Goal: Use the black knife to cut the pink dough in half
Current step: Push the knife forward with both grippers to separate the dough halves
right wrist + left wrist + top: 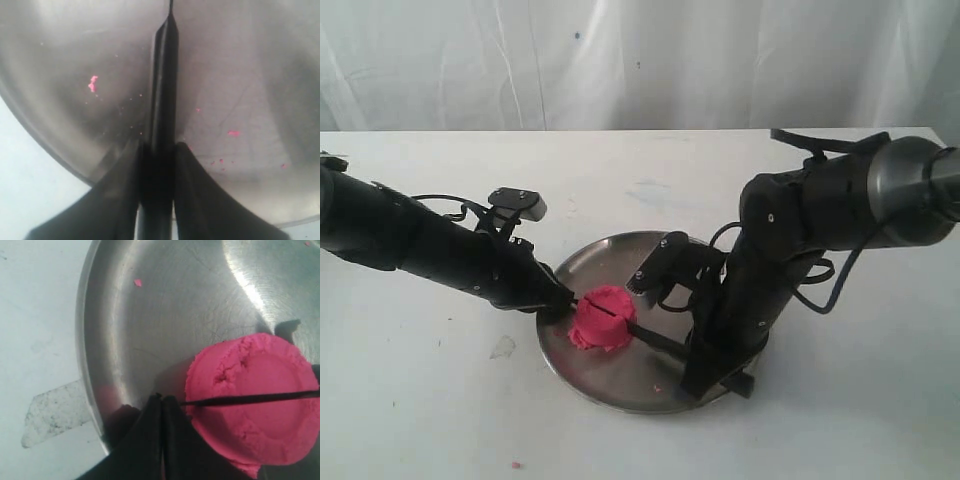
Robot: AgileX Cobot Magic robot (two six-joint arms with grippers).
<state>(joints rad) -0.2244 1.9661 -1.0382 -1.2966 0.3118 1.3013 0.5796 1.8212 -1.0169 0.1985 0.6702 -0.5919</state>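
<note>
The pink dough [602, 318] is one round lump on the left part of the steel plate [650, 385]. The black knife [658, 340] lies across it, its thin blade [250, 400] pressed into the top of the dough [260, 365] along a groove. My right gripper [690, 352] is shut on the knife handle [162, 100] over the plate [240, 75]; its fingers [192, 170] flank the handle. My left gripper [558, 300] is shut on the tip of the knife. Its tips [162, 399] are just over the plate by the dough's edge, at the knife's point.
Pink crumbs [93, 84] dot the plate, and one lies on the white table [516, 464]. A clear tape patch [50, 415] sticks to the table beside the plate's left rim [82, 340]. A white curtain hangs behind the table.
</note>
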